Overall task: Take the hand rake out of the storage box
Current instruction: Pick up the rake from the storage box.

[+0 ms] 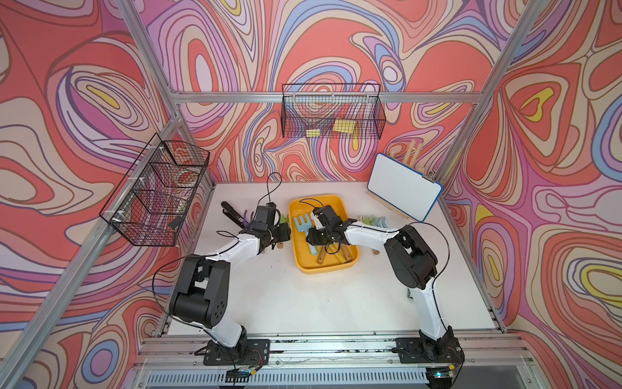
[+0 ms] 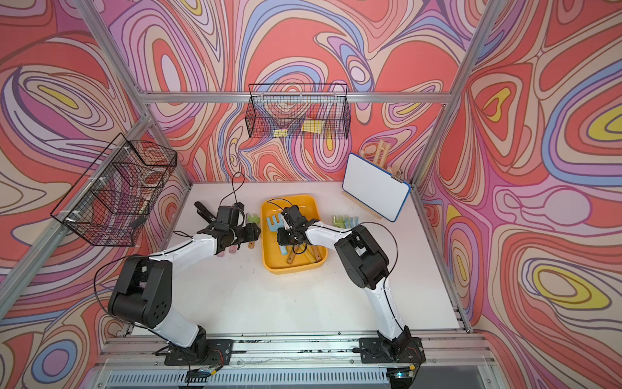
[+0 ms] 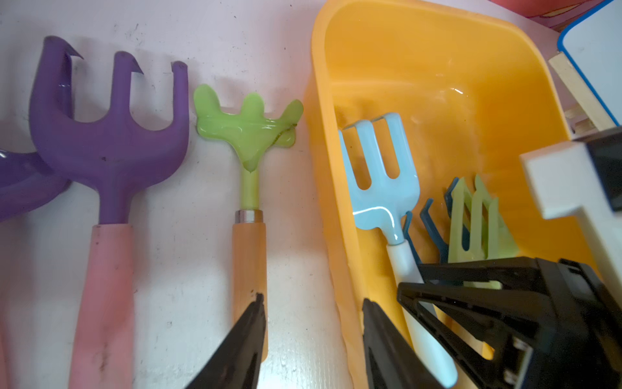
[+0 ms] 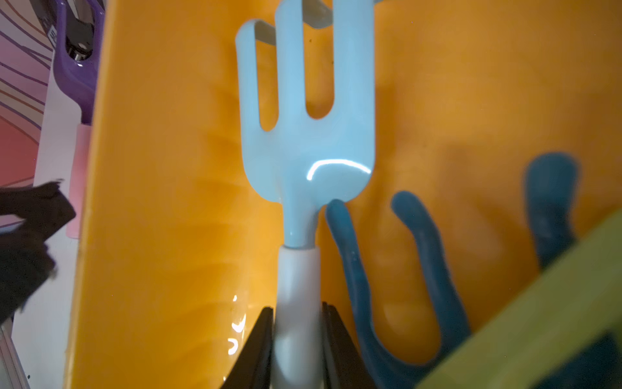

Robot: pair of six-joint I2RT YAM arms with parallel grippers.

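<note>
Lifting is the step in hand, I judge. In both top views the right tool (image 1: 313, 235) is down inside the storage box (image 1: 323, 269), over its left half, where the pale blue hand rake (image 1: 300, 223) lies with tines toward the far wall. The left tool (image 1: 283, 232) hovers just outside the box's left wall, above the tabletop (image 1: 303, 303). In the left wrist view the left tool's jaws stand apart with nothing between them, one finger beside the wooden handle of a green rake (image 3: 249, 134). In the right wrist view the right tool is clenched on the hand rake's white handle just below the neck; a dark blue rake (image 4: 420, 256) has a tine right against that neck. Best raise it straight up and level so the head slips free of that tine, then clear the rim without grazing the left tool.
</note>
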